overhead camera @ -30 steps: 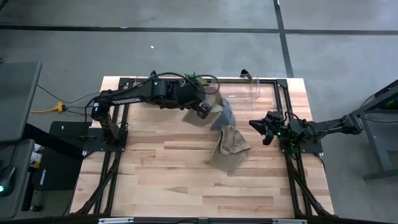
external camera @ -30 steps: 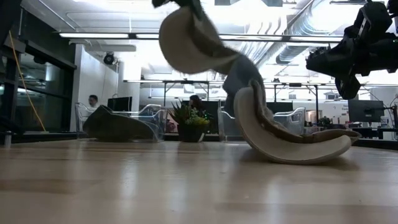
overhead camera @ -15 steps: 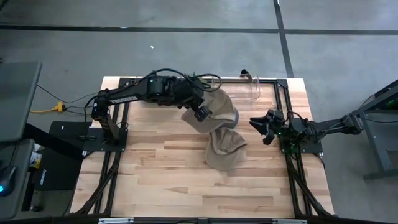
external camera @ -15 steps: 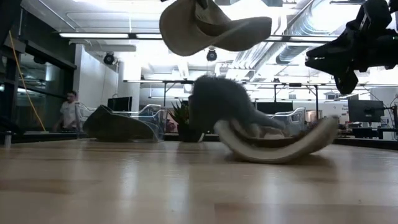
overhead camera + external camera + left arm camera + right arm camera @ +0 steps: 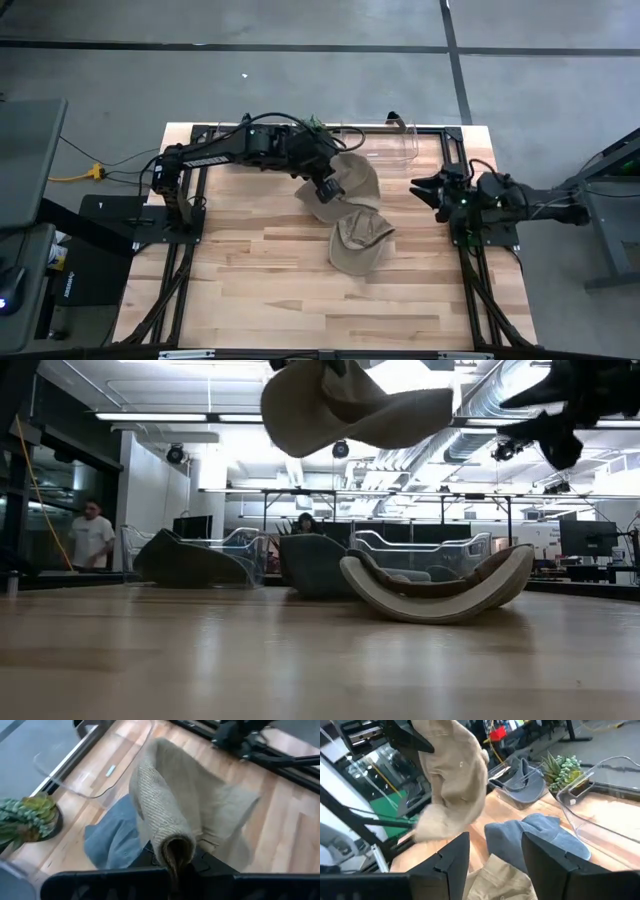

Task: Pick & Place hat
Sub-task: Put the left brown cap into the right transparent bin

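My left gripper [image 5: 326, 190] is shut on a beige hat [image 5: 352, 180] and holds it high over the table's far middle; the low view shows this hat [image 5: 350, 405] well clear of the wood. Under it a tan hat [image 5: 358, 243] lies on the table, its curved underside [image 5: 440, 605] on the wood. A blue-grey hat [image 5: 112, 837] lies just beyond it [image 5: 315, 565]. My right gripper [image 5: 427, 188] is open and raised at the table's right, with nothing between its fingers [image 5: 452, 857]. My left gripper pinches the beige hat's rolled-over brim edge [image 5: 172, 847] between its two fingers. The fingers slant down from the table's left. The hat stands out beyond the fingers toward the right, lifted clear of the other hats and the table.
Clear plastic bins [image 5: 385, 145] stand along the far edge, one holding a grey hat [image 5: 522, 782]. A small potted plant [image 5: 315, 125] stands beside them. Bare wood [image 5: 260, 280] stretches to the near edge. People show in the room behind [image 5: 92, 535].
My left gripper has rolled, and the beige hat has swung up to lie level. The blue-grey hat that hung below it has dropped onto the table. The tan hat has rocked a little lower on its curved underside. My right gripper has risen.
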`<state>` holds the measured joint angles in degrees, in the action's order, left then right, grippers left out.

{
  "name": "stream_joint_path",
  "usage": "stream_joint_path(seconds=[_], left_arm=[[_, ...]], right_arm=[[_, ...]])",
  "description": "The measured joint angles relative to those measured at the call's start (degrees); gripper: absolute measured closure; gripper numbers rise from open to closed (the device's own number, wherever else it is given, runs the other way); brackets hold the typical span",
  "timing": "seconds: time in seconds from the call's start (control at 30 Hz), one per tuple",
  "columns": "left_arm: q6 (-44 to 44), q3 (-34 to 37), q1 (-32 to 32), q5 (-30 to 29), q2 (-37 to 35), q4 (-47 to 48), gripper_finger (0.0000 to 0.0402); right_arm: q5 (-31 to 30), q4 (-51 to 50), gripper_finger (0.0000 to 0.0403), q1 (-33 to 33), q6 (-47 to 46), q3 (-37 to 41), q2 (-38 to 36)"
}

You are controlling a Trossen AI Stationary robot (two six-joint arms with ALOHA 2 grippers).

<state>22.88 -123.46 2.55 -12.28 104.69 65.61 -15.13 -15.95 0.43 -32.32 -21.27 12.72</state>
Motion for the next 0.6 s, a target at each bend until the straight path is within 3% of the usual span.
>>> stream_joint_path(seconds=[0.33, 0.6], left_arm=[[-3.38, -0.04, 0.0, 2.94, 0.04, -4.56, 0.0401], [-3.81, -0.04, -0.46, 4.35, 0.02, -4.17, 0.0401]], right_arm=[[20.6, -8.72, 0.0221, -9.12, 4.09, -17.99, 18.35], [26.2, -17.65, 0.0221, -14.94, 10.7, -30.5, 31.5]])
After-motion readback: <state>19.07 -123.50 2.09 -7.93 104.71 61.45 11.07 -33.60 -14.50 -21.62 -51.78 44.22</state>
